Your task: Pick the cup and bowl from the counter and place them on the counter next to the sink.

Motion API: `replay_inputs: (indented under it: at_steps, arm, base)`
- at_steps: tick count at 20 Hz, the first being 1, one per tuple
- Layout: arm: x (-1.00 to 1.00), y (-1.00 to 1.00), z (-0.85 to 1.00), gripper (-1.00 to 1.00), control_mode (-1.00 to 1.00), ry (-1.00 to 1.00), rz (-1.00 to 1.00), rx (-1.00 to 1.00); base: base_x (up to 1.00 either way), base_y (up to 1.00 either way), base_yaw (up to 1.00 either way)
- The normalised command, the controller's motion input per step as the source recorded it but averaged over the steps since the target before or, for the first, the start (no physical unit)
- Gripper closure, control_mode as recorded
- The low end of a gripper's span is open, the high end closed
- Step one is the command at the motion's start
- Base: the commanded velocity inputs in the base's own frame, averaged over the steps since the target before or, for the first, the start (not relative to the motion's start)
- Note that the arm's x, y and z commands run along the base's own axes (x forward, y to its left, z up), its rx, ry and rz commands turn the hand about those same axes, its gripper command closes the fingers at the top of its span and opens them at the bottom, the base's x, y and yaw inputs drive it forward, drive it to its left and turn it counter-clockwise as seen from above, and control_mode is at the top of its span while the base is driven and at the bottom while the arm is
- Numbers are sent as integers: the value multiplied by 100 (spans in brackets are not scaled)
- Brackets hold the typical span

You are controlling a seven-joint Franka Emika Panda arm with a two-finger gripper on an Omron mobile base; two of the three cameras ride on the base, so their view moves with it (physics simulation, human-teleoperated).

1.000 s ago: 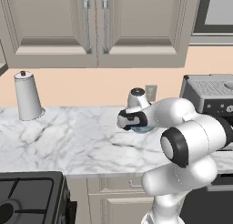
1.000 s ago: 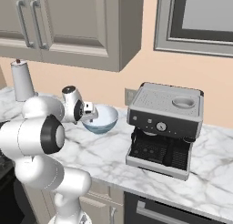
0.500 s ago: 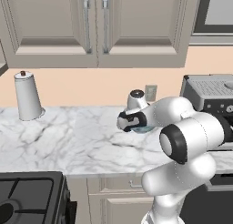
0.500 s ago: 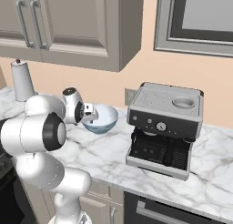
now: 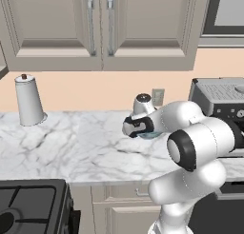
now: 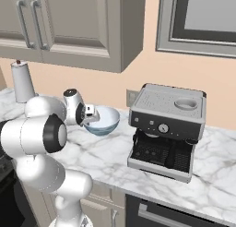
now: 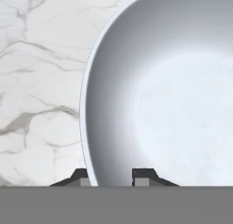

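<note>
The gripper [image 7: 109,175] straddles the near rim of the bowl [image 7: 168,91], one fingertip outside the wall, one inside, closed on it; the bowl's pale hollow holds nothing; it stands on the marble counter [image 7: 41,73], just left of the espresso machine [image 6: 167,129]; a white canister [image 5: 29,101] stands farther off by the wall.

arm [image 5: 190,133] — glossy white, rounded links | joints — dark rings
</note>
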Motion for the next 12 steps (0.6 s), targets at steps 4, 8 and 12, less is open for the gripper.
replay_inputs:
  at_steps: [4,8,12]
  arm:
    - [0,4,0,100,-100,0,0,0]
    - [-17,28,0,100,-100,-12,2,-7]
    - [-66,38,0,100,-100,-16,4,-8]
  base:
    - [0,0,0]
    - [0,0,0]
    - [0,0,0]
